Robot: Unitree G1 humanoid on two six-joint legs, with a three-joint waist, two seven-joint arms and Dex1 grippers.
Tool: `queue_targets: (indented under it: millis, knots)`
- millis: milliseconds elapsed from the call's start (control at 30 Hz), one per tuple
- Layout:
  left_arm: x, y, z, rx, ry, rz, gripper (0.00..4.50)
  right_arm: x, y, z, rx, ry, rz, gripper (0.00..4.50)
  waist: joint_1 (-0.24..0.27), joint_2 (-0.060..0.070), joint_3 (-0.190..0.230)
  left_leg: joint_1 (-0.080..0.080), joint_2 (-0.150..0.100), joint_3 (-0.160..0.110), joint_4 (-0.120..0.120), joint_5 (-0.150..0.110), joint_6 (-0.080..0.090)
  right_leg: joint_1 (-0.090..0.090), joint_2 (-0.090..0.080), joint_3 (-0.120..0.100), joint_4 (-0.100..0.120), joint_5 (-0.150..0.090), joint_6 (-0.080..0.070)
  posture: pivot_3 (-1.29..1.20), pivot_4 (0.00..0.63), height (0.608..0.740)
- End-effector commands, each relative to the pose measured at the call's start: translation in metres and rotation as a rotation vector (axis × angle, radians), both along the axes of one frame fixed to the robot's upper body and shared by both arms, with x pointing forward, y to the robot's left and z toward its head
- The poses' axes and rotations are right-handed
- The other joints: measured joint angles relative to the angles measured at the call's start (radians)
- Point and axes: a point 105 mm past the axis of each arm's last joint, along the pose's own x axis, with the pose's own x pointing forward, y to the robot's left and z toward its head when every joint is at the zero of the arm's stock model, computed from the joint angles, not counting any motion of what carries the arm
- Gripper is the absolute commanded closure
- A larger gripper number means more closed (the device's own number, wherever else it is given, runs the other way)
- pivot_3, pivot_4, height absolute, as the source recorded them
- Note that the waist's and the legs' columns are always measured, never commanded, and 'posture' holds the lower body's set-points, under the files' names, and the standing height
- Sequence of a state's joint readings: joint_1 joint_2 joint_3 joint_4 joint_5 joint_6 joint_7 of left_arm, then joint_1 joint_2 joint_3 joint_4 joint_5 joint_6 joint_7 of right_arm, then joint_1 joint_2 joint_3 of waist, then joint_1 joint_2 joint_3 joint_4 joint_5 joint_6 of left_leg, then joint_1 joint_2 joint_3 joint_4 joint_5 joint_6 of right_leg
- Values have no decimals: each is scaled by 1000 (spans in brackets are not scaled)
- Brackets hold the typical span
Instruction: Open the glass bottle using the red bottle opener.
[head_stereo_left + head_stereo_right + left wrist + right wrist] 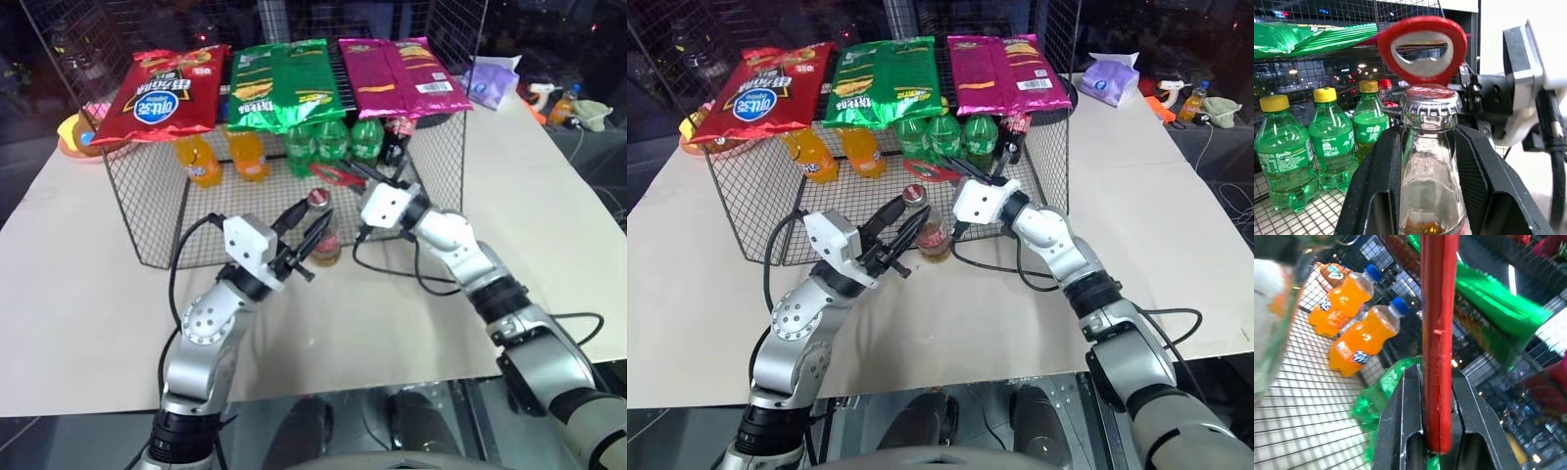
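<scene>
A humanoid robot's left pincer (306,240) clamps the neck of the glass bottle (326,235), which stands on the bench (88,294) just in front of a wire basket (147,211), its metal cap (1430,105) not yet lifted. The right pincer (1437,396) is closed flat on the handle of the red bottle opener (1422,49), whose oval ring hangs just above and behind the cap, seemingly not hooked on yet. To do the step well, the ring likely needs to come down so its inner lip catches under the crimped edge of the cap, then lever upward on the handle while the left arm keeps the bottle upright and steady; a slanted bite could slip off the crown or tip the drink. Inside the basket stand two orange plastic bottles (201,160) at the left and several green plastic bottles (328,142) to their right, with a dark bottle with a red cap at the far right of the row. Across the basket's top lie three snack bags: a red bag (162,93), a green bag (284,83) and a magenta bag (402,73).
</scene>
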State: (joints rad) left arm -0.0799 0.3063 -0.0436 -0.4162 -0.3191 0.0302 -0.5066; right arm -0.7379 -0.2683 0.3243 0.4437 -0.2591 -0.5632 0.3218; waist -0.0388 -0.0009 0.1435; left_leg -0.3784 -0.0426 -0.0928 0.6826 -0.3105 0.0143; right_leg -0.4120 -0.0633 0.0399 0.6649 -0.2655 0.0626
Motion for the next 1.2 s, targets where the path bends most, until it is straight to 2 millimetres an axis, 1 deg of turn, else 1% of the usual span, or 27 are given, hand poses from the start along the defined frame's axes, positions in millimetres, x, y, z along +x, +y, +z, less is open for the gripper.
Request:
queue_targets:
  millis: [33, 367, 633, 933, 1200]
  knots:
    - [-5, -2, -1, -4, 23, -25, 3276, -1, -12, 19, 94, -21, -28, 4500, 0, 0, 0, 0, 0, 0, 0, 0, 0, 0, 0, 0, 0, 0, 0, 0, 150, 740]
    - [-11, 0, 5, -2, 12, -19, 3276, -2, -14, 17, 142, 18, -46, 4500, -1, 0, 0, 0, 0, 0, 0, 0, 0, 0, 0, 0, 0, 0, 0, 0, 150, 740]
    - [-15, -1, 9, 2, 9, -22, 3276, -3, -15, 19, 155, 14, -50, 4500, 0, 0, 0, 0, 0, 0, 0, 0, 0, 0, 0, 0, 0, 0, 0, 0, 150, 740]
    - [-18, -3, 14, -2, 1, -30, 3276, -11, -9, 17, 152, 18, -20, 4500, 0, 0, 0, 0, 0, 0, 0, 0, 0, 0, 0, 0, 0, 0, 0, 0, 150, 740]
    - [-20, -3, 15, -5, 1, -29, 3276, -12, -6, 14, 153, 29, -18, 4500, -1, 0, 0, 0, 0, 0, 0, 0, 0, 0, 0, 0, 0, 0, 0, 0, 150, 740]
